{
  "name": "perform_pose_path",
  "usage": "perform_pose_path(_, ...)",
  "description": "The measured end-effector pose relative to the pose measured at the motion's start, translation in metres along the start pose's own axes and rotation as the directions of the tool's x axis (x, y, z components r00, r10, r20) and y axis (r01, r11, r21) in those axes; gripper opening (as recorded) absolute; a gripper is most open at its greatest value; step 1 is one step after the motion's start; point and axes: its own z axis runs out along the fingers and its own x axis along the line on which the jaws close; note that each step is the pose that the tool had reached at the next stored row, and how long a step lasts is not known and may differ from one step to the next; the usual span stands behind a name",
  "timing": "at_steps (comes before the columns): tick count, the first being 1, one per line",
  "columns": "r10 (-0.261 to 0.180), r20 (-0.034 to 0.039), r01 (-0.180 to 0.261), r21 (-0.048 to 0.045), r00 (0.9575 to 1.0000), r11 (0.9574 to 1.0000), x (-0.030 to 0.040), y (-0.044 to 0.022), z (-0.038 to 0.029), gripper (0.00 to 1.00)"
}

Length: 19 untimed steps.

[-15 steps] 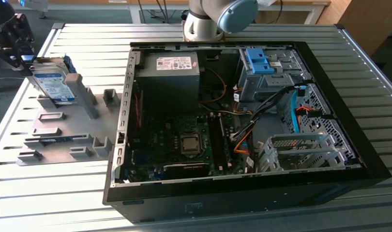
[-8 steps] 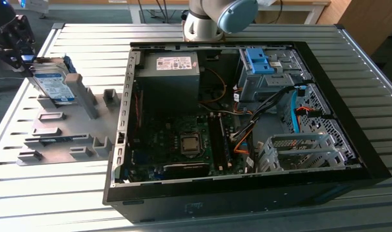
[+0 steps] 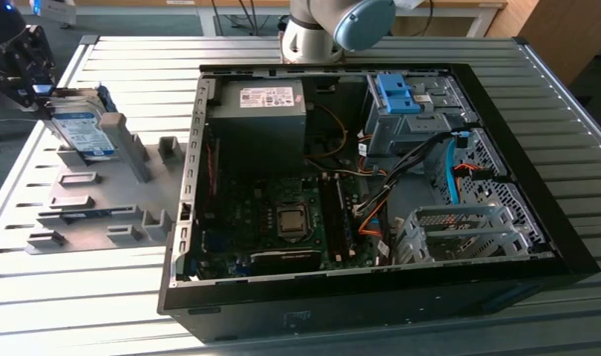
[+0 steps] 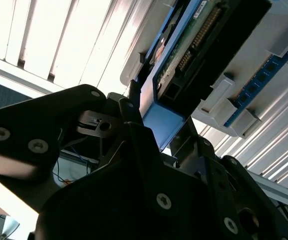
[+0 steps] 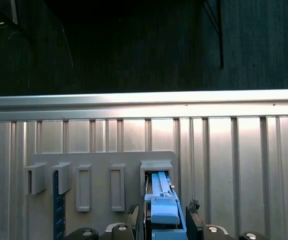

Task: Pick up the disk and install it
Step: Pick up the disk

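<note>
The disk (image 3: 83,132), a silver drive with a white-and-blue label in a blue carrier frame, stands on edge in a slot of the grey fixture plate (image 3: 93,215) at the exterior view's left. My black gripper (image 3: 49,100) is at its upper end, shut on the disk. In the first wrist view the carrier's blue end (image 5: 158,182) sits between my two fingers (image 5: 193,214), over a slot of the plate (image 5: 99,160). The second wrist view shows the disk's underside with its circuit board (image 4: 193,45), and the gripper (image 4: 158,125) clamped on the blue frame.
An open computer case (image 3: 567,252) lies at the centre and right of the slatted metal table (image 3: 102,297). Inside are a dark grey box (image 3: 261,119), a blue bracket (image 3: 395,93) on the drive bay and a grey drive cage (image 3: 459,230). The arm's base (image 3: 320,30) stands behind the case.
</note>
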Motion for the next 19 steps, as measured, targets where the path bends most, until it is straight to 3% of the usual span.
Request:
perform_pose_path(6,0.0,0.0,0.0,0.0004,1.0,1.0,0.0,0.0,0.0014,0.47)
perform_pose_path(7,0.0,0.0,0.0,0.0004,1.0,1.0,0.0,0.0,0.0015,0.4)
perform_pose_path(19,0.0,-0.0007,0.0,0.0005,1.0,1.0,0.0,0.0,0.0029,0.37)
